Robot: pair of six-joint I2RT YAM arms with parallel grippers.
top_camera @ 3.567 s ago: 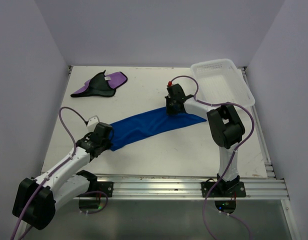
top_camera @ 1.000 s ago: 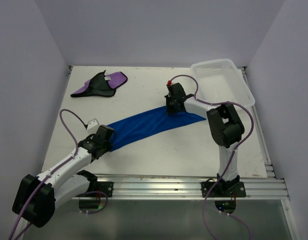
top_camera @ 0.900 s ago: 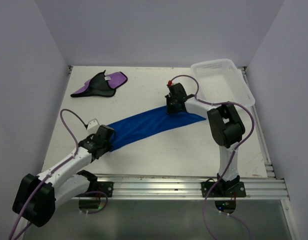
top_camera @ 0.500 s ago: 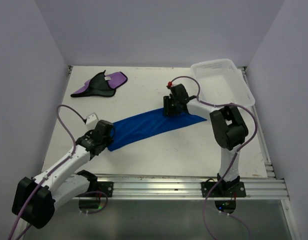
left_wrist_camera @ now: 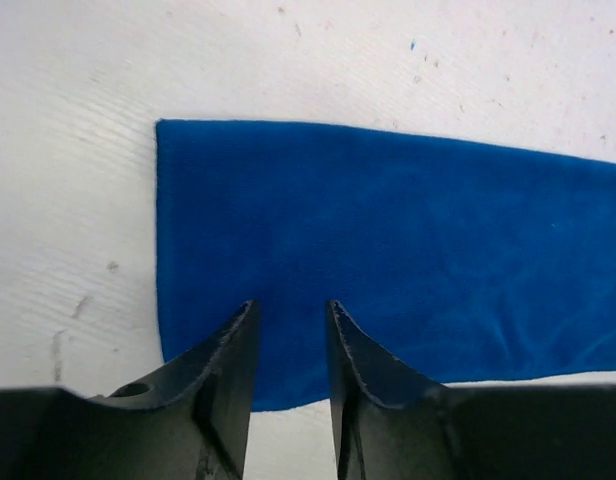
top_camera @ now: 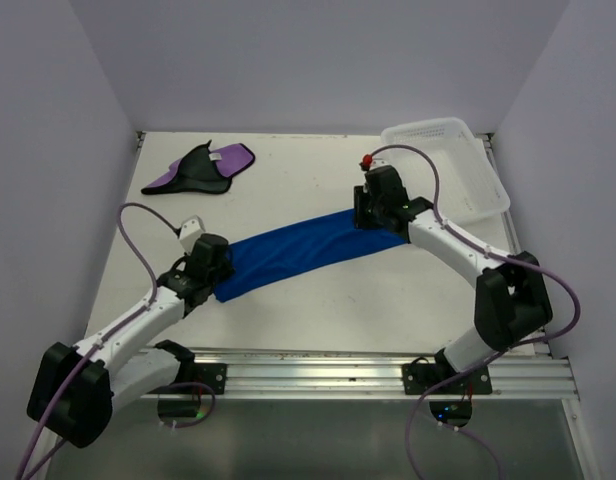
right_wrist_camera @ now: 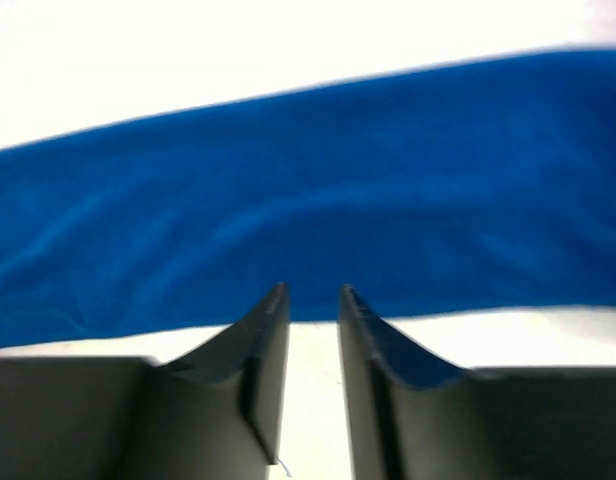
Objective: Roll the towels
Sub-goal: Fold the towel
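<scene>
Right arm (top_camera: pixel 458 250) swung outward, left gripper (left_wrist_camera: pixel 291 310) and right gripper (right_wrist_camera: pixel 310 292) ajar, empty, blue towel (top_camera: pixel 298 250), white table (top_camera: pixel 308 180)

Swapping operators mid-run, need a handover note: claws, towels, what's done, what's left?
Claws: the left claw is open and empty, at the near-left end of the blue towel. The right claw is open and empty, at its far-right end.
Towels: the blue towel lies flat as a long band, not rolled. The purple towel is crumpled at the far left, away from both claws.
Done: the blue towel is spread out.
Left: roll both towels.
</scene>
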